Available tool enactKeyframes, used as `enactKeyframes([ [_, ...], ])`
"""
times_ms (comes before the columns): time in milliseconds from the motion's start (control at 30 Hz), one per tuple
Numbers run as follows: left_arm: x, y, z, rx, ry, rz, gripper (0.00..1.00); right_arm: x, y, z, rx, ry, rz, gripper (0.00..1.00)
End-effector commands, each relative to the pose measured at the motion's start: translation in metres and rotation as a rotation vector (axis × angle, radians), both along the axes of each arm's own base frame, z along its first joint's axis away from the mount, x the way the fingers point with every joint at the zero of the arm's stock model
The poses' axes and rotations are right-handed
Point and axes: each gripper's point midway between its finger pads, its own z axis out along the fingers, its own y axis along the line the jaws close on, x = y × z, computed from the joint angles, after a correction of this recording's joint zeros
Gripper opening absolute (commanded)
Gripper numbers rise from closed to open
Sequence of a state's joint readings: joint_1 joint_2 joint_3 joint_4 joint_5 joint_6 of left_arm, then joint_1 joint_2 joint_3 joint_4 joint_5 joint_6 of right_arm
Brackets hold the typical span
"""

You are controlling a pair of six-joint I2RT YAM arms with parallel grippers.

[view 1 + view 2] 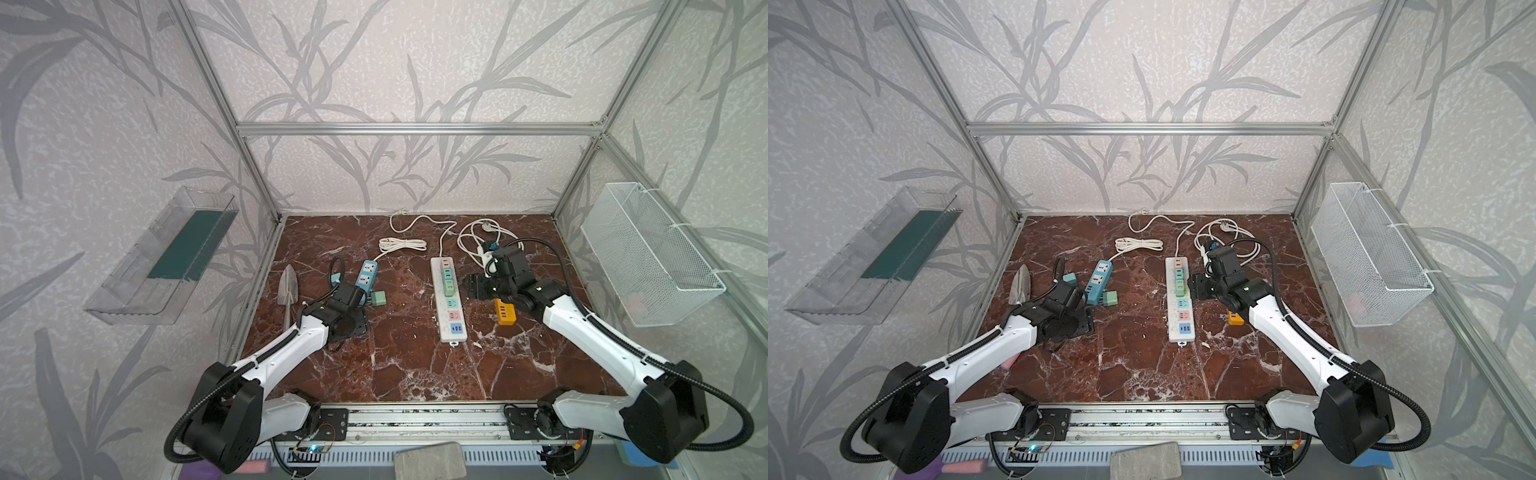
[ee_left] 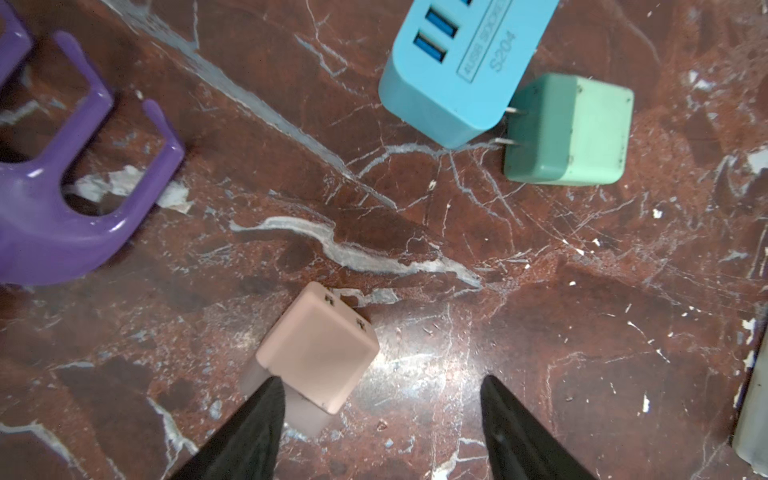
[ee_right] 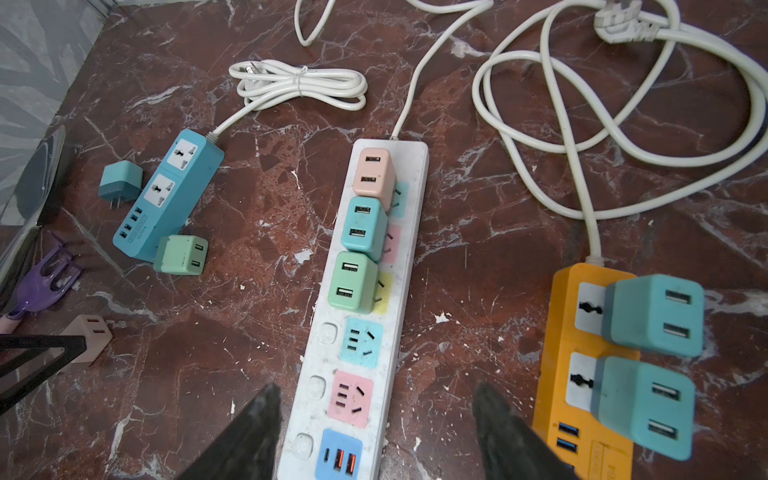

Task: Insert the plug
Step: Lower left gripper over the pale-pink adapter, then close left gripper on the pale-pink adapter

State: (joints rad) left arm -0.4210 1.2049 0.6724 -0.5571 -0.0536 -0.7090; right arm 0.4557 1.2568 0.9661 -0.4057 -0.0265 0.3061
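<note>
A pink plug (image 2: 318,353) lies on the marble table beside one fingertip of my left gripper (image 2: 382,380). That gripper is open and low over the table; the plug sits partly inside the gap and is not clamped. The same plug shows in the right wrist view (image 3: 89,332). In both top views my left gripper (image 1: 353,326) (image 1: 1075,324) hides it. My right gripper (image 3: 374,387) (image 1: 473,286) is open and empty, high over the table near the white power strip (image 3: 409,266) (image 1: 437,324). Three plugs are in that strip; its blue socket (image 3: 360,341) and pink socket (image 3: 351,399) are free.
A blue power strip (image 2: 457,70) (image 1: 365,278) has a green plug (image 2: 569,129) at its end and a teal plug (image 3: 120,180) beside it. An orange strip (image 3: 559,374) holds two teal plugs. A purple fork tool (image 2: 62,199), a trowel (image 1: 287,291) and white cords (image 3: 540,124) lie around.
</note>
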Motion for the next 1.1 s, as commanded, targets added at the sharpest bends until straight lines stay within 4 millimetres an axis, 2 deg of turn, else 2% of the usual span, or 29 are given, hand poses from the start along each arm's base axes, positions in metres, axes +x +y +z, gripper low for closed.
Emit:
enactKeyframes([
  [0, -0.006, 0.025, 0.0, 0.126, 0.01, 0.055, 0.75, -0.003, -0.001, 0.004, 0.026, -0.001, -0.009, 0.73],
  [67, -0.004, 0.038, -0.008, 0.195, 0.014, 0.085, 0.8, -0.004, 0.001, 0.001, 0.046, 0.005, -0.007, 0.73],
  [100, -0.002, 0.039, -0.013, 0.185, 0.022, 0.093, 0.8, -0.004, 0.002, -0.001, 0.055, 0.007, -0.011, 0.73],
  [167, 0.002, 0.027, -0.021, 0.131, 0.053, 0.056, 0.79, -0.005, 0.003, -0.005, 0.07, 0.015, -0.015, 0.73],
  [300, 0.007, 0.012, -0.023, 0.091, 0.057, -0.021, 0.81, -0.008, 0.002, -0.008, 0.072, 0.026, -0.014, 0.74],
  [567, -0.007, 0.01, -0.039, 0.073, 0.133, -0.026, 0.79, -0.012, 0.0, -0.002, 0.066, 0.016, -0.015, 0.74],
  [800, -0.011, 0.002, -0.036, 0.074, 0.133, -0.058, 0.78, -0.012, -0.004, 0.001, 0.047, 0.019, -0.025, 0.74],
  [900, -0.013, 0.006, -0.04, 0.108, 0.158, -0.059, 0.74, -0.011, -0.002, 0.001, 0.064, 0.026, -0.028, 0.74],
  [967, -0.015, 0.01, -0.045, 0.13, 0.181, -0.044, 0.64, -0.01, 0.0, -0.001, 0.073, 0.031, -0.028, 0.74],
  [1067, -0.018, 0.003, -0.055, 0.089, 0.181, -0.041, 0.6, -0.008, 0.0, -0.004, 0.07, 0.044, -0.04, 0.73],
])
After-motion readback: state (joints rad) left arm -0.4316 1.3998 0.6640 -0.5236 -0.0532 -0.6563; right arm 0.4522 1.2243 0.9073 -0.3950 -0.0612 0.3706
